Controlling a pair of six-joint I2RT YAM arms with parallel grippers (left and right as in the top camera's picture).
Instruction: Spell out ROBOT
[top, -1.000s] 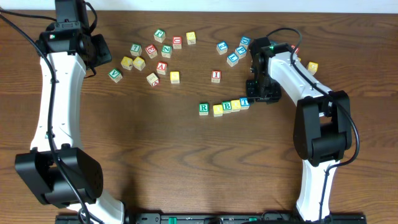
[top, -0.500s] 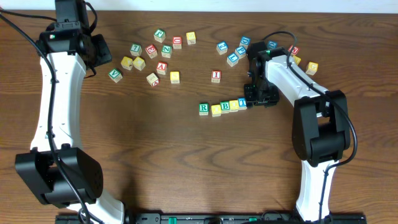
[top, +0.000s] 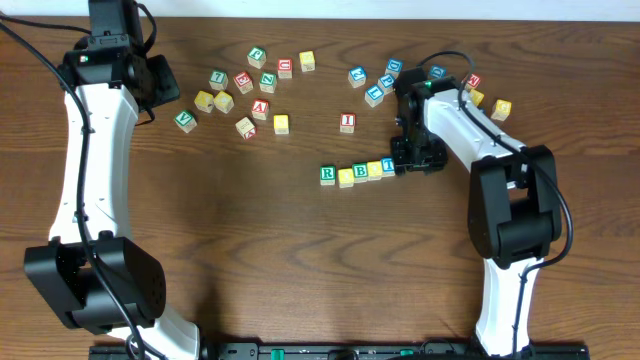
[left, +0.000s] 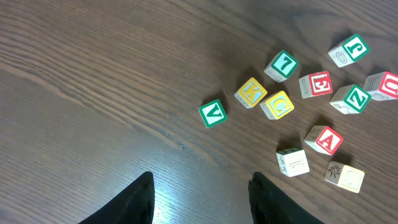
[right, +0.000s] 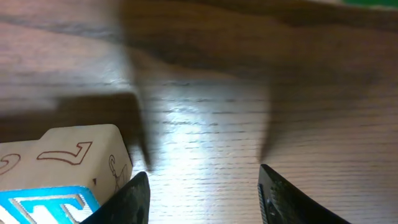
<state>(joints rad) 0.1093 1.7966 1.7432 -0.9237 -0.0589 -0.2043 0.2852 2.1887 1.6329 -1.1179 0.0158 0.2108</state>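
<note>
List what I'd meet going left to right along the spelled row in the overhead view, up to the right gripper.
green R cube → first yellow cube → green B cube → second yellow cube → blue T cube → right gripper

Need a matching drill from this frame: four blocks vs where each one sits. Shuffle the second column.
1. green R cube
2. blue T cube
3. red I cube
4. green V cube

a. alone, on the far side of the row
b. left end of the row
c. leftmost cube of all
d. right end of the row

Pairs: 1-b, 2-d, 3-a, 4-c
</note>
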